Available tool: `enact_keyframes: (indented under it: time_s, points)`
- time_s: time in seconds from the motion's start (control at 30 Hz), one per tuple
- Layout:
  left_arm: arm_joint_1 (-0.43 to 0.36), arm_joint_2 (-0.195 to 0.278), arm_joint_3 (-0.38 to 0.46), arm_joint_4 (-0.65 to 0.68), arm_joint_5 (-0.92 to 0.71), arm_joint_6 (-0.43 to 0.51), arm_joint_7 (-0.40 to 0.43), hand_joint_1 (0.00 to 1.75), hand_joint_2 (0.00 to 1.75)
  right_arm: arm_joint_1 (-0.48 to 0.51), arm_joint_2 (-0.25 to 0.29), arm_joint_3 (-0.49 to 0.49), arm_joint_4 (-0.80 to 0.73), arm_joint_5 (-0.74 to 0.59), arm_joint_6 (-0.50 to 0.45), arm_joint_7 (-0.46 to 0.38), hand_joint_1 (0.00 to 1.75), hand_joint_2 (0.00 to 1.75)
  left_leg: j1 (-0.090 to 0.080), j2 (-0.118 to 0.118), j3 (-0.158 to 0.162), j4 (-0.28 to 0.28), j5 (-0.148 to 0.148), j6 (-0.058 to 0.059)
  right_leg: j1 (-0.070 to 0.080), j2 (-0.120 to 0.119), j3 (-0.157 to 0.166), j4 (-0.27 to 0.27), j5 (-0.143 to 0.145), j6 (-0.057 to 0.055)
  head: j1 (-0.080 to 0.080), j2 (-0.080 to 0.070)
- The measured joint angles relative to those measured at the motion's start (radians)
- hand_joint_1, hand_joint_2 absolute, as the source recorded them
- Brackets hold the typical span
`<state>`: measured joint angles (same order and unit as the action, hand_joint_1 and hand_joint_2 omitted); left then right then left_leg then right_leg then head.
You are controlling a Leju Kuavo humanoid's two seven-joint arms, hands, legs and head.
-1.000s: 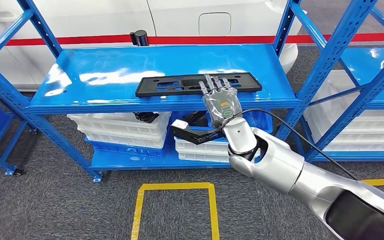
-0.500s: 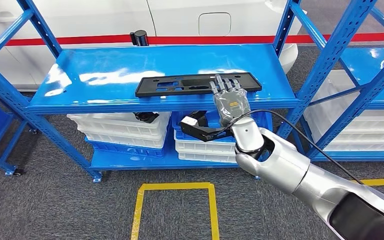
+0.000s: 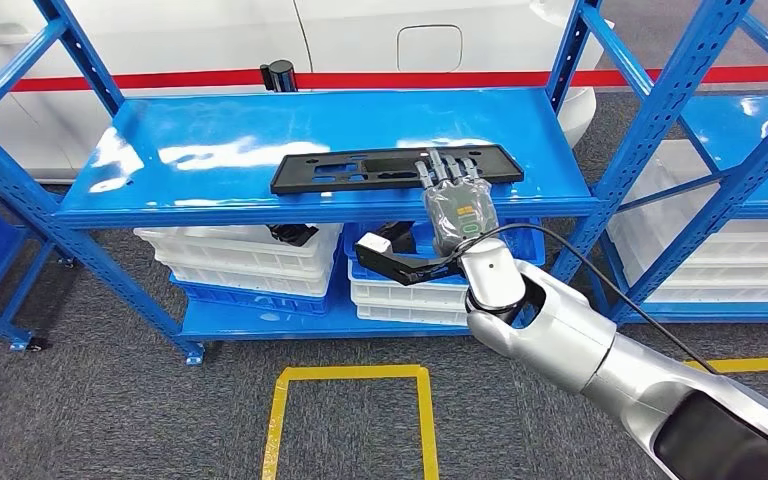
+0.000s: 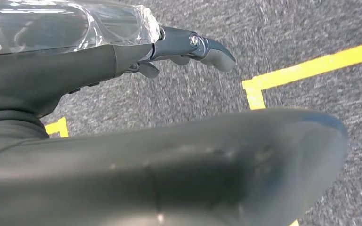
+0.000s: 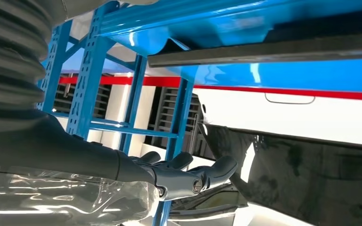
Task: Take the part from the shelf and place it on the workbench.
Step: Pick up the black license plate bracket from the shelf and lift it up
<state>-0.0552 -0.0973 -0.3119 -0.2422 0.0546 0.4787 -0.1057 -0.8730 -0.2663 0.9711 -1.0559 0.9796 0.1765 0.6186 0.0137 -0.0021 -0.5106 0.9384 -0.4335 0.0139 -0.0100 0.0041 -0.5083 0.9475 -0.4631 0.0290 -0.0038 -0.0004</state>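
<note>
One black part (image 3: 395,168) lies flat, long axis along the shelf (image 3: 210,130) front edge. Right hand (image 3: 455,200) fingers spread over its right end, gripping nothing.

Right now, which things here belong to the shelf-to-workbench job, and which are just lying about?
Job:
- black part on the top shelf
- right hand, fingers over the part's near edge

Lying about:
- white bins on the lower shelf
- blue bin
- yellow floor tape
- white car behind

floor: grey carpet (image 3: 110,400), yellow tape square (image 3: 350,375) | furniture: blue steel racks (image 3: 80,215), white plastic crates (image 3: 240,262) | behind: white car (image 3: 380,40)
</note>
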Motion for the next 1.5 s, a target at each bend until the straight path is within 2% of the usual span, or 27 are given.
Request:
enact_keyframes:
  time_s: [0.13, 0.3, 0.47, 0.83, 0.93, 1.0, 1.03, 1.07, 1.13, 1.17, 1.2, 1.23, 1.27, 1.3, 1.33, 1.37, 1.4, 1.5]
  points:
    - [-0.009, 0.012, -0.007, 0.0, 0.012, 0.0, -0.003, 0.0, 0.0, 0.0, 0.016, -0.006, 0.0, -0.005, -0.06, -0.004, 0.0, 1.75, 0.0, 0.0, 0.0, 0.0, 0.0, 0.0, 0.0, 0.0, 0.0, 0.0, 0.0, 0.0, 0.0, 0.0]
    - [-0.008, 0.018, -0.02, 0.0, 0.009, -0.018, 0.067, 0.0, 0.0, 0.011, 0.022, -0.031, -0.006, -0.016, -0.108, -0.003, 0.0, 1.75, 0.0, 0.0, 0.0, 0.0, 0.001, 0.0, 0.0, 0.0, 0.0, 0.0, 0.0, 0.0, 0.0, 0.0]
    - [-0.007, 0.027, -0.046, 0.0, -0.012, -0.042, 0.095, 0.0, 0.0, 0.041, -0.002, -0.064, -0.054, -0.026, -0.076, 0.002, 0.0, 1.75, 0.0, 0.0, 0.0, 0.0, 0.0, 0.0, 0.0, 0.0, 0.0, 0.0, 0.0, 0.0, 0.0, 0.0]
    - [-0.034, 0.046, -0.082, 0.0, 0.007, -0.06, 0.058, 0.0, 0.0, 0.062, -0.023, -0.093, -0.123, -0.044, -0.018, 0.004, 0.0, 1.75, 0.0, 0.0, -0.004, 0.007, 0.0, 0.001, -0.002, 0.0, -0.002, -0.001, 0.004, 0.003, 0.0, 0.0]
    - [-0.04, 0.046, -0.092, 0.0, 0.006, -0.062, 0.058, 0.0, 0.0, 0.062, -0.024, -0.093, -0.125, -0.049, -0.011, 0.003, 0.0, 1.75, -0.003, 0.0, -0.009, 0.009, -0.001, 0.008, -0.004, 0.0, -0.005, -0.004, 0.007, 0.009, 0.0, 0.0]
    - [-0.042, 0.046, -0.097, 0.0, 0.008, -0.062, 0.059, 0.0, 0.0, 0.062, -0.024, -0.094, -0.128, -0.051, -0.008, 0.003, 0.0, 1.75, 0.001, 0.001, -0.004, -0.006, 0.007, 0.02, -0.003, 0.0, -0.006, -0.003, 0.005, 0.015, 0.0, 0.0]
    - [-0.042, 0.045, -0.098, 0.0, 0.009, -0.063, 0.059, 0.0, 0.0, 0.061, -0.025, -0.095, -0.129, -0.053, -0.007, 0.002, 0.0, 1.75, 0.005, 0.002, 0.0, -0.015, 0.012, 0.025, -0.003, 0.0, -0.014, 0.014, -0.006, 0.018, 0.001, 0.0]
    - [-0.043, 0.045, -0.099, 0.0, 0.011, -0.063, 0.059, 0.0, 0.0, 0.06, -0.026, -0.096, -0.13, -0.054, -0.006, 0.002, 0.0, 1.75, 0.009, 0.004, 0.005, -0.024, 0.017, 0.03, -0.003, 0.0, -0.035, 0.055, -0.026, 0.02, 0.001, 0.0]
    - [-0.042, 0.044, -0.1, 0.0, 0.016, -0.064, 0.059, 0.0, 0.0, 0.063, -0.028, -0.097, -0.13, -0.057, -0.004, 0.001, 0.0, 1.75, 0.011, 0.006, 0.007, -0.028, 0.018, 0.032, -0.006, 0.0, -0.11, 0.195, -0.083, 0.025, 0.002, 0.0]
    - [-0.041, 0.044, -0.101, 0.0, 0.019, -0.064, 0.059, 0.0, 0.0, 0.066, -0.029, -0.096, -0.13, -0.058, -0.004, 0.001, 0.0, 1.75, 0.012, 0.005, 0.007, -0.028, 0.017, 0.031, -0.009, -0.001, -0.149, 0.261, -0.1, 0.028, 0.003, 0.0]
    - [-0.039, 0.044, -0.102, 0.0, 0.021, -0.064, 0.059, 0.0, 0.0, 0.07, -0.03, -0.096, -0.13, -0.059, -0.004, 0.0, 0.0, 1.75, 0.014, 0.005, 0.009, -0.027, 0.015, 0.029, -0.013, -0.001, -0.175, 0.295, -0.099, 0.032, 0.003, 0.0]
    - [-0.037, 0.044, -0.104, 0.0, 0.023, -0.064, 0.059, 0.0, 0.0, 0.073, -0.031, -0.096, -0.129, -0.059, -0.004, 0.0, 0.0, 1.75, 0.018, 0.004, 0.011, -0.026, 0.012, 0.025, -0.017, -0.001, -0.182, 0.289, -0.077, 0.037, 0.003, 0.0]
    - [-0.035, 0.044, -0.105, 0.0, 0.026, -0.062, 0.059, 0.0, 0.0, 0.074, -0.031, -0.096, -0.129, -0.059, -0.005, -0.001, 0.0, 1.75, 0.023, 0.003, 0.015, -0.024, 0.007, 0.018, -0.022, -0.001, -0.167, 0.241, -0.038, 0.042, 0.003, 0.0]
    - [-0.034, 0.044, -0.106, 0.0, 0.027, -0.061, 0.059, 0.0, 0.0, 0.073, -0.031, -0.096, -0.129, -0.059, -0.006, -0.001, 0.0, 1.75, 0.028, 0.002, 0.019, -0.019, 0.001, 0.01, -0.028, -0.002, -0.138, 0.168, 0.007, 0.049, 0.003, 0.0]
    - [-0.034, 0.046, -0.107, 0.0, 0.03, -0.058, 0.059, 0.0, 0.0, 0.073, -0.031, -0.095, -0.128, -0.059, -0.006, -0.001, 0.0, 1.75, 0.029, 0.001, 0.019, -0.013, -0.008, -0.001, -0.031, -0.001, -0.11, 0.101, 0.036, 0.055, 0.005, 0.0]
    - [-0.034, 0.047, -0.107, 0.0, 0.031, -0.057, 0.059, 0.0, 0.0, 0.072, -0.031, -0.094, -0.127, -0.06, -0.007, -0.002, 0.0, 1.75, 0.029, 0.0, 0.018, -0.007, -0.014, -0.01, -0.033, 0.0, -0.09, 0.055, 0.052, 0.054, 0.007, 0.0]
    - [-0.034, 0.048, -0.109, 0.0, 0.033, -0.056, 0.059, 0.0, 0.0, 0.073, -0.03, -0.093, -0.125, -0.06, -0.007, -0.002, 0.0, 1.75, 0.028, 0.0, 0.016, -0.003, -0.019, -0.018, -0.032, 0.001, -0.082, 0.032, 0.053, 0.049, 0.007, 0.0]
    - [-0.03, 0.049, -0.113, 0.0, 0.039, -0.055, 0.057, 0.0, 0.0, 0.075, -0.03, -0.092, -0.124, -0.061, -0.008, -0.003, 0.0, 1.75, 0.031, -0.001, 0.011, 0.0, -0.024, -0.03, -0.026, 0.006, -0.091, 0.038, 0.04, 0.017, 0.005, 0.0]
